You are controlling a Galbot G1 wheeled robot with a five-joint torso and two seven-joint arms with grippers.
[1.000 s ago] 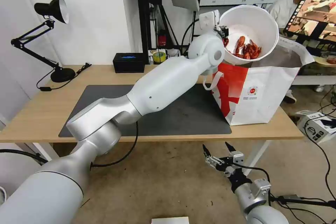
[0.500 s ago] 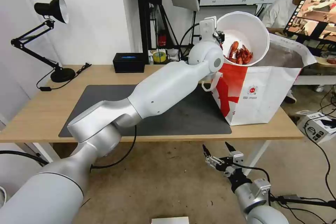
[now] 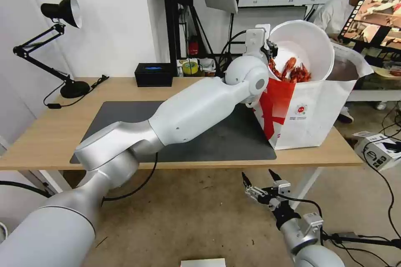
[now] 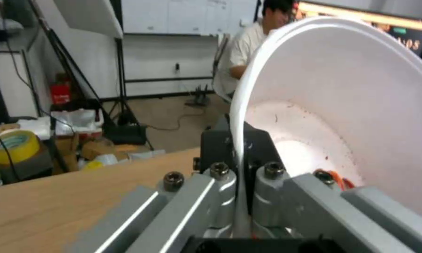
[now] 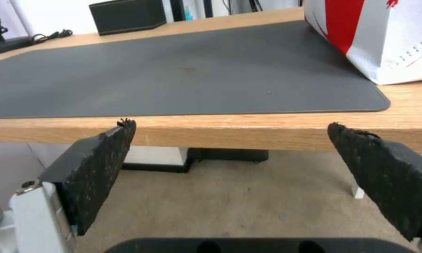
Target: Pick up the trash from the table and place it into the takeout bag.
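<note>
We are holding the white bowl (image 3: 307, 48) of red crayfish shells (image 3: 292, 73) in our left gripper (image 3: 270, 50), its jaws pinching the thin rim edge-on (the left wrist view is showing the wall running between the two fingers (image 4: 222, 182)). The bowl is hanging tilted over the open mouth of the red and white takeout bag (image 3: 309, 112), which is standing on the right end of the light-wood table (image 3: 50, 133), partly on the dark grey mat (image 3: 217, 137).

We are judging the bowl light and thin-walled, likely to flex at a rim pinch, and the loose shells are sliding toward its low side; the rim is the only hold on offer, so tipping gently matters.

Our right gripper (image 3: 259, 181) is waiting below the table's front edge, its pads (image 5: 98, 165) spread wide and holding nothing.

The bag's wall is hiding the bowl's base and whatever is lying inside the bag.
</note>
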